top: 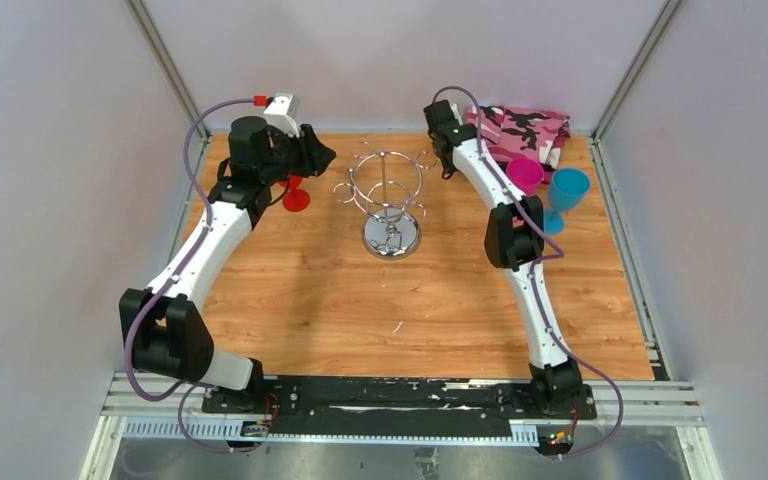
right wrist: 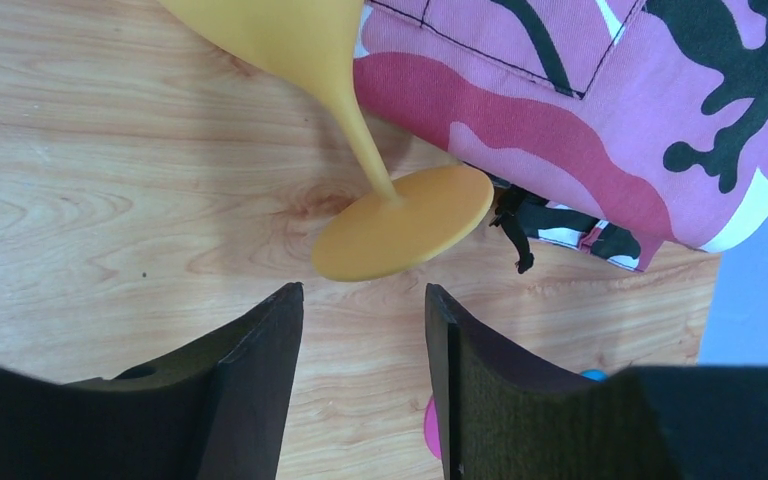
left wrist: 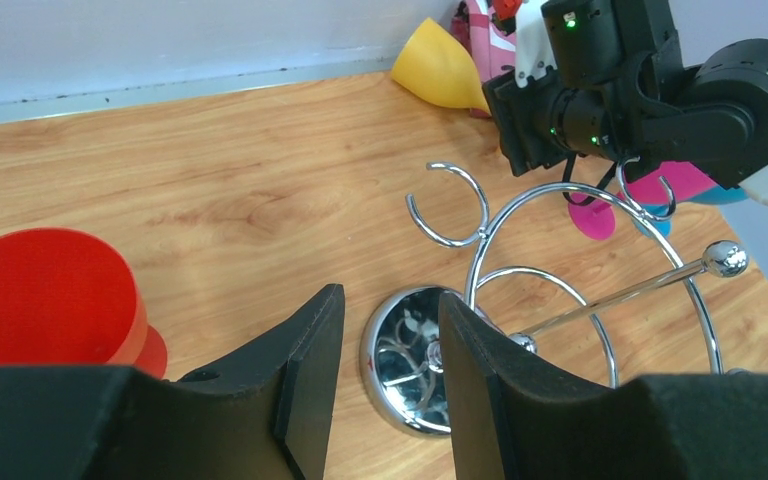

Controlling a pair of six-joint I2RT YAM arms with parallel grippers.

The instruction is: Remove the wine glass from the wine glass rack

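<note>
The chrome wine glass rack [top: 390, 200] stands mid-table at the back, and I see no glass on its hooks. In the left wrist view it [left wrist: 560, 270] lies just beyond my fingers. A red wine glass [top: 296, 195] stands on the table left of the rack, also seen in the left wrist view [left wrist: 45, 295]. My left gripper [top: 320, 155] is open and empty between that glass and the rack [left wrist: 390, 300]. A yellow wine glass [right wrist: 400, 225] lies on its side on the table, its foot tipped up. My right gripper [right wrist: 364, 292] is open and empty just short of that foot.
A pink camouflage cloth [top: 525, 128] lies at the back right, touching the yellow glass. A pink glass [top: 525, 175] and a blue glass [top: 567, 190] stand right of the right arm. Grey walls close in the table on three sides.
</note>
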